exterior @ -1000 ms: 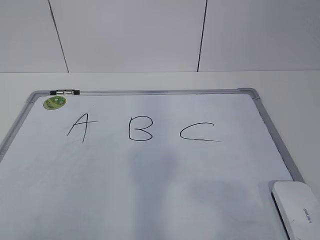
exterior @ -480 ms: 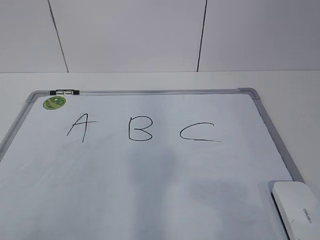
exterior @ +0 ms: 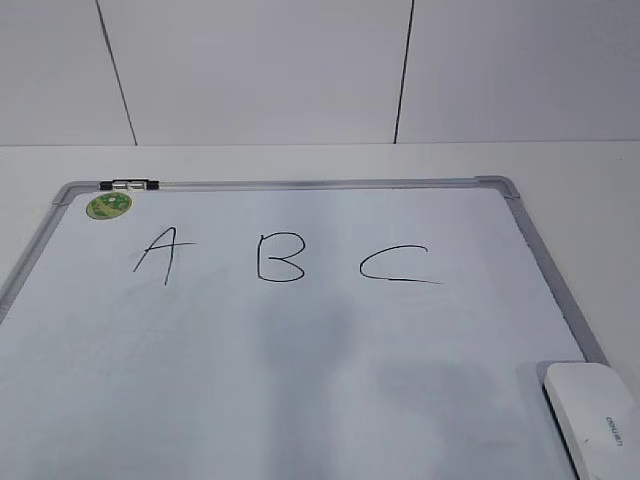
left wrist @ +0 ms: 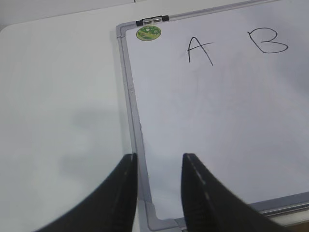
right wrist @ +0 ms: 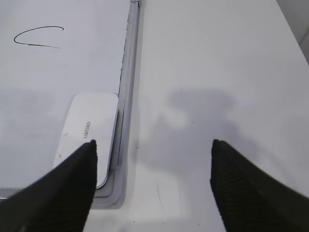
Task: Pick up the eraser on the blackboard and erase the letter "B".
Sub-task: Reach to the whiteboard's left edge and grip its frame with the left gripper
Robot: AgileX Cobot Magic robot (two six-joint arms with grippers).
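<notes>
The exterior view looks down at a slant across the white dry-erase blackboard with grey metal frame toward the wall. The left wrist view looks past the left gripper over the board's near-left corner. The right wrist view hangs above the frame's right edge; both share the board.

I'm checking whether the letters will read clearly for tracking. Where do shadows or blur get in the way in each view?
Exterior view: soft grey shadows lie on the board below the B, which stays crisp and unshaded. Left wrist view: the B is sharp but sits at the frame edge; the left end effector is blurred. Right wrist view: a dark shadow falls on the table beside the eraser.
</notes>
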